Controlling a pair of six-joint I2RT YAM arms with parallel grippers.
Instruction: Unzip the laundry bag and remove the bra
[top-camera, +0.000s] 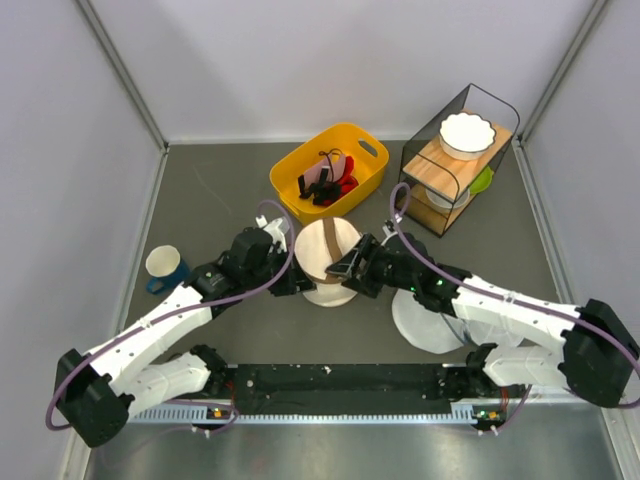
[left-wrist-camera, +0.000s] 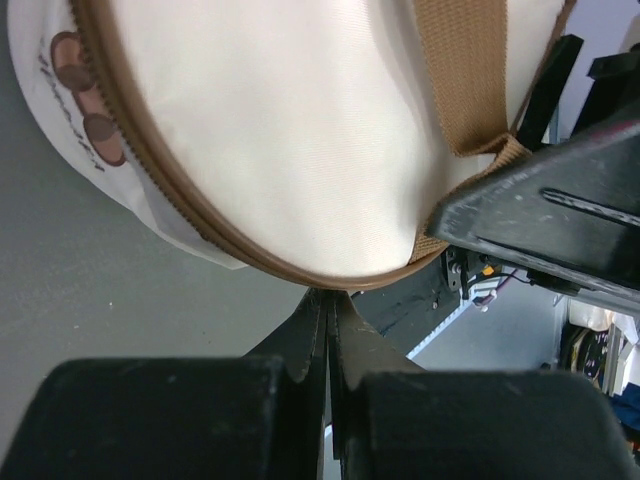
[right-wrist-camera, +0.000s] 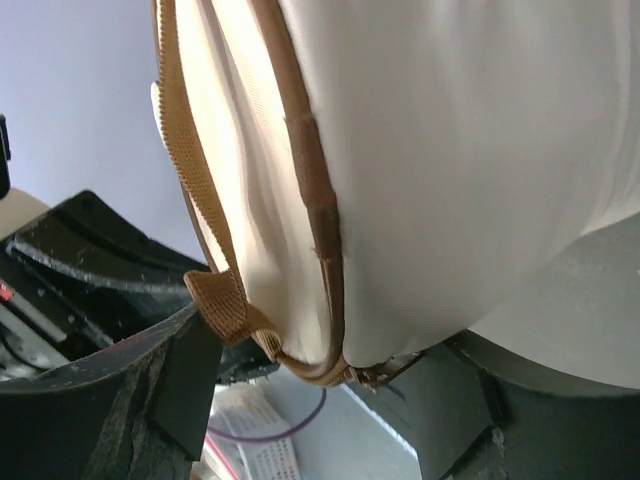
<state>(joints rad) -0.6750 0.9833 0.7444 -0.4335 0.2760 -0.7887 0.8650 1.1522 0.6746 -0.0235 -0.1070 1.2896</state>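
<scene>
Table (top-camera: 220, 200): dark grey. All positions below are given from the bag.

Bag (top-camera: 322, 250): at the centre of the table between the two arms, round face up. No opening shows in any view, so no bra is visible. By my judgement the unzipping has not started.

Pouch (top-camera: 425, 325): white, on the bag's right-near side, partly under the right arm. A yellow basket (top-camera: 372, 160) lies just beyond the bag, a rack (top-camera: 450, 165) is beyond it to the right, and a cup (top-camera: 163, 262) is well off to its left. None of them bears on the work.

Right gripper (right-wrist-camera: 322, 335): at the bag's right rim. The jaws are spread wide, one on each side of the rim. Whether the pads press on the canvas cannot be told. This placement looks meant to take hold of the zip's pull.

Left gripper (left-wrist-camera: 327, 300): at the bag's left rim. The fingers are closed tight together, with their tips touching the underside of the band. What is pinched between them, if anything, is hidden.

Strap (left-wrist-camera: 460, 70): tan webbing crossing the round face and running down to the rim near the right gripper.

Band (left-wrist-camera: 165, 170): brown zipper circling the rim, with its teeth meeting wherever they can be seen.

Logo (left-wrist-camera: 85, 100): brown, on the side wall below the band.

Pull (right-wrist-camera: 368, 376): a small metal piece, probably the slider, at the lowest point of the rim between the right jaws. Judgement: this is the part that must be taken hold of for the zip to run.
</scene>
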